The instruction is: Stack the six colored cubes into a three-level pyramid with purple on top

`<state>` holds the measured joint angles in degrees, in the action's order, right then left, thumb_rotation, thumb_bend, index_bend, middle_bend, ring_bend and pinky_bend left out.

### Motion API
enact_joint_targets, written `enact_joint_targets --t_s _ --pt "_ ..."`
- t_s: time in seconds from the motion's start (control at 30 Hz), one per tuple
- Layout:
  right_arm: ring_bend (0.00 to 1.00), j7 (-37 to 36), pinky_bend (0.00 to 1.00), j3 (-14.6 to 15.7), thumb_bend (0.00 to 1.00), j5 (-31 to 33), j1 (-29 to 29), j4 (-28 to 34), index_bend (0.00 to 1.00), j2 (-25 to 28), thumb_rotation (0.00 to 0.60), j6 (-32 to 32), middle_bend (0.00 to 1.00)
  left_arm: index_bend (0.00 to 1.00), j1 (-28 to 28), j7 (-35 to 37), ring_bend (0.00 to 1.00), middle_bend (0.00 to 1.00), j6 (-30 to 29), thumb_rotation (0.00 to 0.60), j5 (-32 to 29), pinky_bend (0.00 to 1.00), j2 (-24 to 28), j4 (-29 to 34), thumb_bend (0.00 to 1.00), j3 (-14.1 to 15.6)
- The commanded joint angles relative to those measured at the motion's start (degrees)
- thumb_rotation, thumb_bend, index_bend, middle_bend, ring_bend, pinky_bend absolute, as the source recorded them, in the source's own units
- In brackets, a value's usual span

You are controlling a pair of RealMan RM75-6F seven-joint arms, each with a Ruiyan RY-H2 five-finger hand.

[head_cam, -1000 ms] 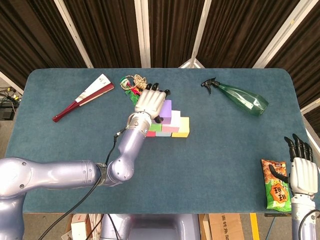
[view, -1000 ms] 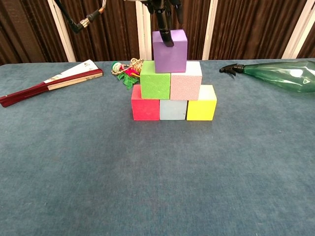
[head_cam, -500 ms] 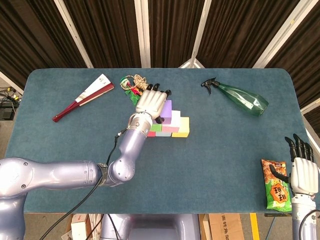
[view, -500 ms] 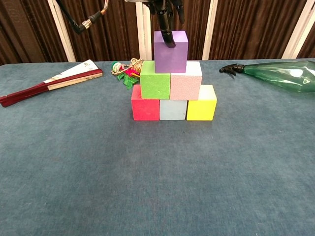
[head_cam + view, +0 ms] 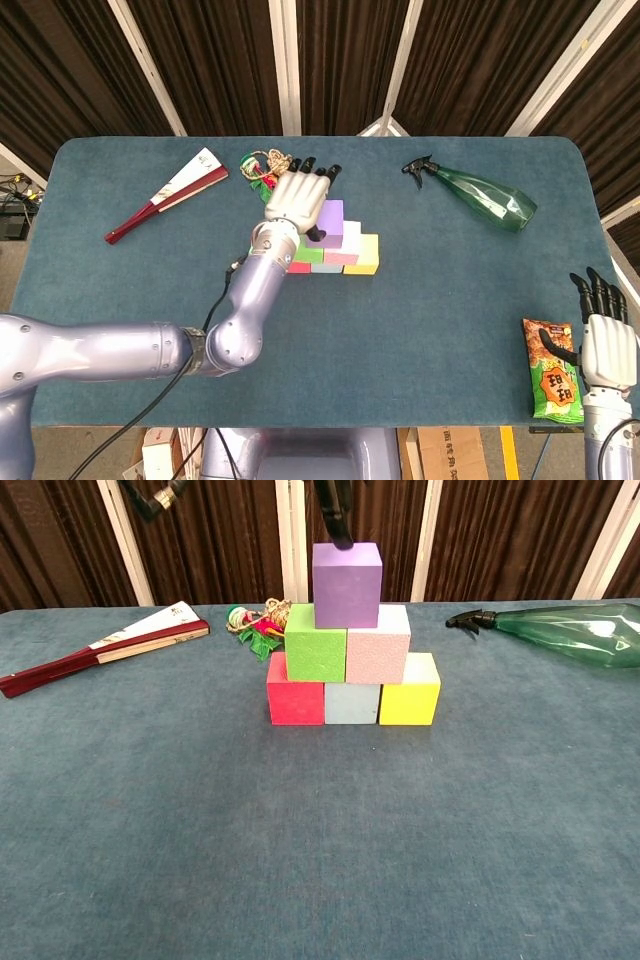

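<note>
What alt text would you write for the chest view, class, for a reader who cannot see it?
A finished three-level cube pyramid stands on a blue table: red cube, grey cube and yellow cube below, green cube and pink cube above, purple cube on top. The left hand hangs just above it. A folded fan lies left, a green spray bottle right.
</note>
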<state>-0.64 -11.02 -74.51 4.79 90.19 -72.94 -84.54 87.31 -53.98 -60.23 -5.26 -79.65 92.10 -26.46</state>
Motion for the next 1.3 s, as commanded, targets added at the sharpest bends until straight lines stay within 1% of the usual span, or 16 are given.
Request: enact_joint_targets --t_s 0.03,0.23,0.33,0.4,0.5,0.63,0.7,0.8,0.9,1.0,1.1,1.2,1.3 --pt "0.05 0.19 0.00 0.03 0.25 -0.02 -0.01 0.07 0.14 -0.08 0.600 -0.07 0.05 0.09 -1.71 1.82 0.00 0.14 -0.47 0.600 0.88 0.03 3.33 3.37 0.28 -1.46" --pt "0.05 0.84 0.00 0.27 0.25 -0.25 -0.06 0.34 0.14 -0.27 0.600 -0.27 0.05 0.09 -6.29 4.65 0.00 0.13 0.55 0.600 4.10 0.03 12.05 11.62 0.28 -2.47" --pt "0.05 1.20 0.00 0.50 0.25 -0.41 -0.06 0.38 0.14 -0.42 0.600 -0.24 0.05 0.09 -9.31 5.92 0.00 0.13 0.11 0.600 6.99 0.03 16.57 14.97 0.28 -1.74" --pt "0.05 1.56 0.00 0.61 0.25 -0.57 0.06 0.45 0.14 -0.48 0.600 -0.11 0.05 0.09 -11.96 7.34 0.00 0.13 -0.68 0.600 10.40 0.03 19.57 17.12 0.28 -0.89" --pt "0.05 2.07 0.00 0.64 0.25 -0.41 0.18 0.42 0.14 -0.71 0.600 0.06 0.05 0.09 -16.92 11.95 0.00 0.13 -1.75 0.600 16.32 0.03 23.22 20.04 0.28 -0.19" --pt "0.05 2.45 0.00 0.61 0.25 -0.34 0.28 0.20 0.14 -1.02 0.600 0.05 0.05 0.09 -24.78 18.09 0.00 0.13 -0.23 0.600 26.06 0.03 28.99 24.52 0.28 2.08" --pt "0.05 2.56 0.00 0.62 0.25 -0.48 0.38 0.18 0.14 -1.09 0.600 0.06 0.05 0.09 -29.09 20.89 0.00 0.14 0.08 0.600 31.75 0.03 32.04 27.11 0.28 3.73" --pt "0.05 2.39 0.00 0.92 0.25 -1.39 0.57 -0.26 0.14 -0.84 0.600 0.18 0.05 0.11 -34.41 23.80 0.00 0.15 -0.46 0.600 37.78 0.03 35.64 30.33 0.28 6.05" --pt "0.05 1.54 0.00 1.73 0.25 -4.15 0.79 -1.38 0.14 -0.34 0.600 -0.33 0.05 0.11 -43.07 29.02 0.00 0.15 -2.99 0.600 48.92 0.03 39.39 33.81 0.28 10.04" --pt "0.05 1.26 0.00 2.49 0.25 -6.80 0.82 -2.30 0.14 -0.12 0.600 -1.46 0.05 0.11 -50.18 31.84 0.00 0.15 -6.36 0.600 60.85 0.03 39.61 33.65 0.28 14.92" --pt "0.05 1.06 0.00 3.29 0.25 -9.10 0.63 -2.24 0.14 0.24 0.600 -2.65 0.05 0.11 -56.10 34.14 0.00 0.15 -10.61 0.600 70.87 0.03 37.44 31.67 0.28 19.33" --pt "0.05 1.56 0.00 3.83 0.25 -10.83 0.52 -1.82 0.14 0.84 0.600 -3.56 0.05 0.11 -60.81 36.57 0.00 0.15 -15.25 0.600 78.02 0.03 34.00 28.37 0.28 22.40" --pt "0.05 2.30 0.00 4.57 0.25 -12.28 0.30 -1.28 0.14 1.61 0.600 -4.16 0.05 0.11 -65.18 39.38 0.00 0.15 -19.73 0.600 83.13 0.03 29.76 24.11 0.28 24.96"
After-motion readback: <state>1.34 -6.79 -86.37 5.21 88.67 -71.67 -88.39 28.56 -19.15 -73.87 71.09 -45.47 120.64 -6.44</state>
